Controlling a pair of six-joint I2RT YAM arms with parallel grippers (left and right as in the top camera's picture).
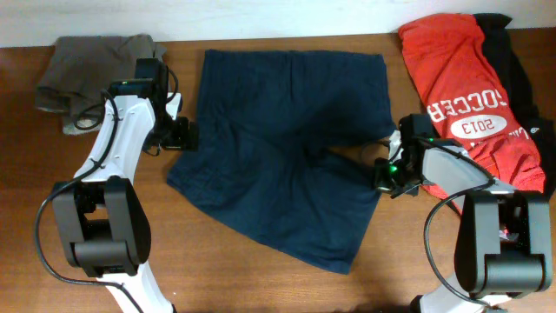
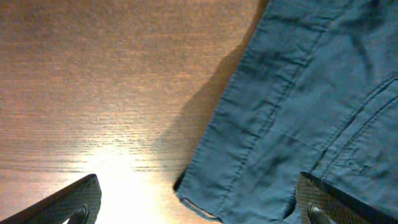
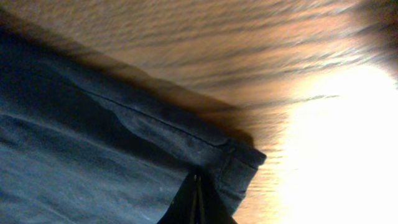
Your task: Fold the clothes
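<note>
Left end effector (image 2: 196,198) fully open, fingers spread wide well above the table (image 1: 217,261) at the hem corner of the navy shorts (image 1: 287,148), one finger over bare wood and the other over the cloth, nothing between them. Right end effector (image 3: 196,198) closed, fingertips pinched together on the hem corner at the opposite edge of the shorts. Shorts lie spread flat mid-table between the two arms; grey-brown garment (image 1: 87,69) bunched at the far corner on the left arm's side, red jersey (image 1: 452,78) partly over a black garment (image 1: 512,61) at the far corner on the right arm's side.
</note>
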